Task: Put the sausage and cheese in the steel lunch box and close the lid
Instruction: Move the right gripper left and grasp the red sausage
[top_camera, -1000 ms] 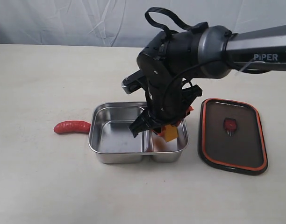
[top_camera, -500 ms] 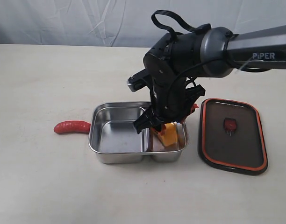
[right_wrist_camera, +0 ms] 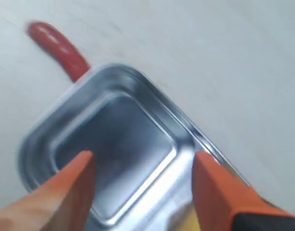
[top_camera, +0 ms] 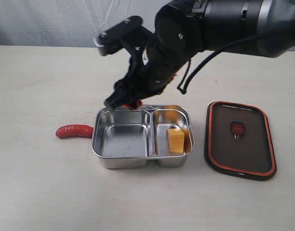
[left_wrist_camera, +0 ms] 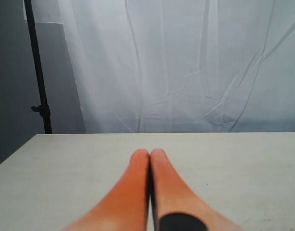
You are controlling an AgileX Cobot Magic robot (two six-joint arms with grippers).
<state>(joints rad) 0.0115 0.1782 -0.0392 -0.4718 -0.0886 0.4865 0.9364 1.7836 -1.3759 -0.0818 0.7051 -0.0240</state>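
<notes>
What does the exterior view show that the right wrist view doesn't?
Exterior only: the lid lying seal-up on the table right of the box, and the cheese seen clearly in the smaller compartment. Right wrist only: the right gripper plainly open, its orange fingers framing the empty larger compartment. Both: the steel lunch box and the sausage outside it on the table.

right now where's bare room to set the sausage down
The steel lunch box's larger compartment is bare, between the divider and the sausage. The smaller one is crowded by the cheese. Table in front of the lid is bare.
</notes>
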